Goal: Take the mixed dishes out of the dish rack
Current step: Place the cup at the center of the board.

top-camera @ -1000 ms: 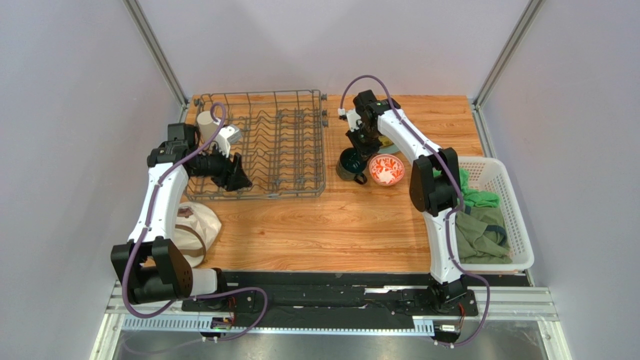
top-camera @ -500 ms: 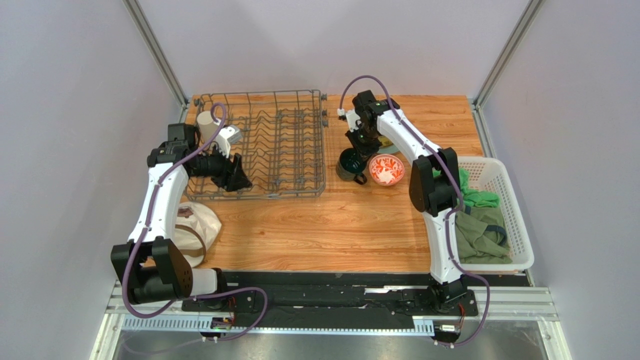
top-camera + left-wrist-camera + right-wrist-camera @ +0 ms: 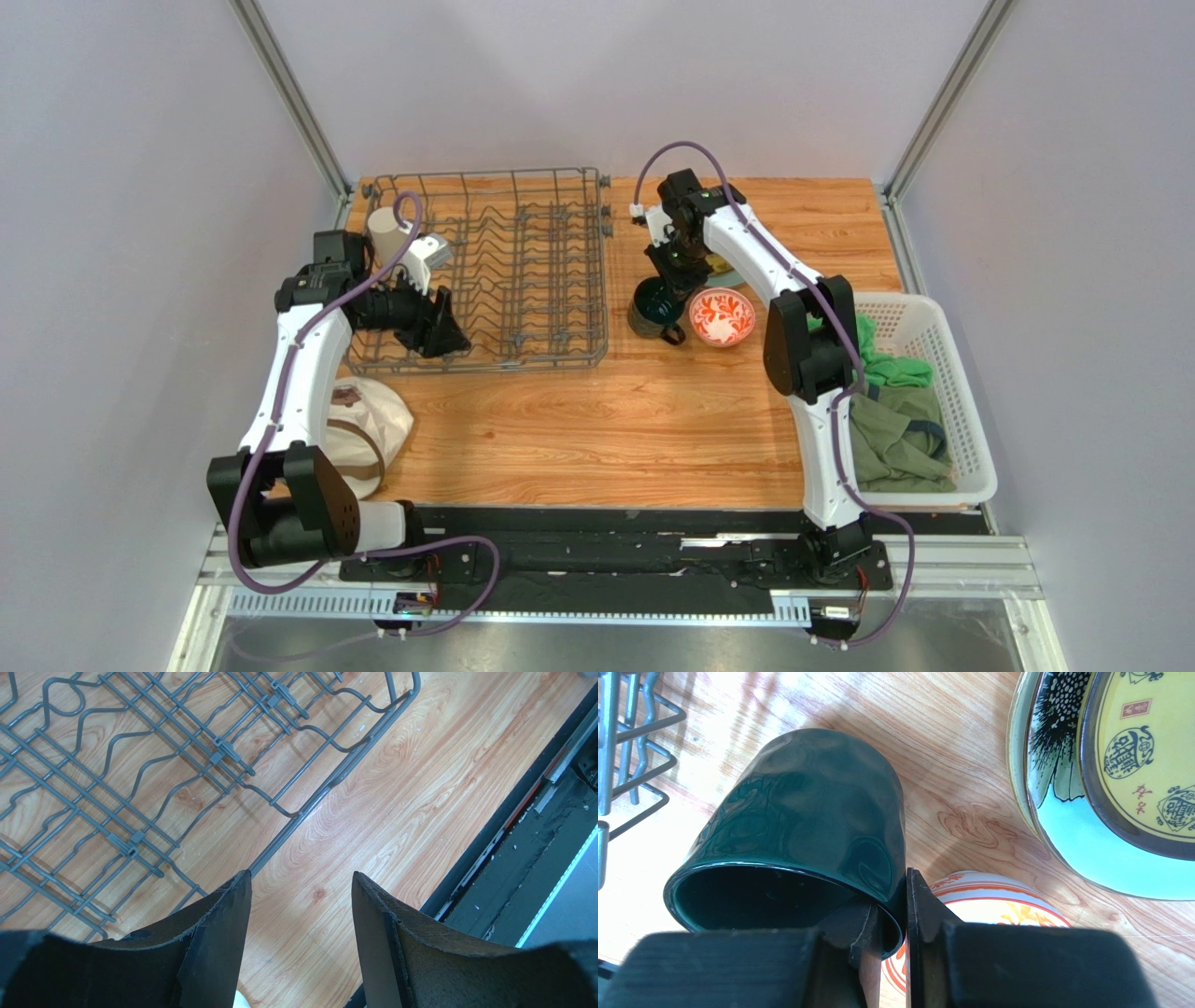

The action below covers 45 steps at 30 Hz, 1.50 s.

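Green glazed mug (image 3: 808,812) between black fingers (image 3: 926,913)

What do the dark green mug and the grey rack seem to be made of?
Mug: probably glazed ceramic. Its dark green wall is glossy and shows soft reflections. Rack: it looks like coated metal wire. The rods are thin, grey and matte, bent into waves; whether the coat is plastic or paint cannot be told.
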{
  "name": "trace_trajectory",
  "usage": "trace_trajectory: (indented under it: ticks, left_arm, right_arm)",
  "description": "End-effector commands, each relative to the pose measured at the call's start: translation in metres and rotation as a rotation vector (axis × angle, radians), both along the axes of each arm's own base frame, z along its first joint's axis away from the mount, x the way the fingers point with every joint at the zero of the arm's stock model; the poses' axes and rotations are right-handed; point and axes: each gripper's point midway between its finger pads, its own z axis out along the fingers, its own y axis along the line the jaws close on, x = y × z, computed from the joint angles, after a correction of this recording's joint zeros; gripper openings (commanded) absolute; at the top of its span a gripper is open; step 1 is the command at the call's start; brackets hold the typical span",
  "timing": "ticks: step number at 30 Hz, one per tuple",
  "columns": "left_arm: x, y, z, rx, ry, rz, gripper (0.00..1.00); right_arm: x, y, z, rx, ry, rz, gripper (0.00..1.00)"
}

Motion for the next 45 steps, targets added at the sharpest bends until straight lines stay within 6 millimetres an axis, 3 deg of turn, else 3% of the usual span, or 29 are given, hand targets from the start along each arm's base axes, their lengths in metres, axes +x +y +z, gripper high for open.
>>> trace_trajectory:
  ticks: [1,30,37,45]
  left_arm:
    - [0.001,0.0,0.003,-0.005,-0.036,-0.021,0.63]
    - [0.0,-0.001,0.001,-0.007,-0.028,-0.026,0.63]
    - [0.001,-0.001,0.002,-0.008,-0.032,-0.021,0.63]
    - [0.014,0.009,0.007,0.038,-0.084,0.038,0.65]
  right_arm:
    - [0.009,0.007,0.009,0.014,-0.042,0.008,0.13]
    - [0.01,0.007,0.012,-0.001,-0.053,0.016,0.27]
    - [0.013,0.008,0.02,0.007,-0.066,0.013,0.32]
    - [0.015,0.009,0.045,0.024,-0.116,0.011,0.36]
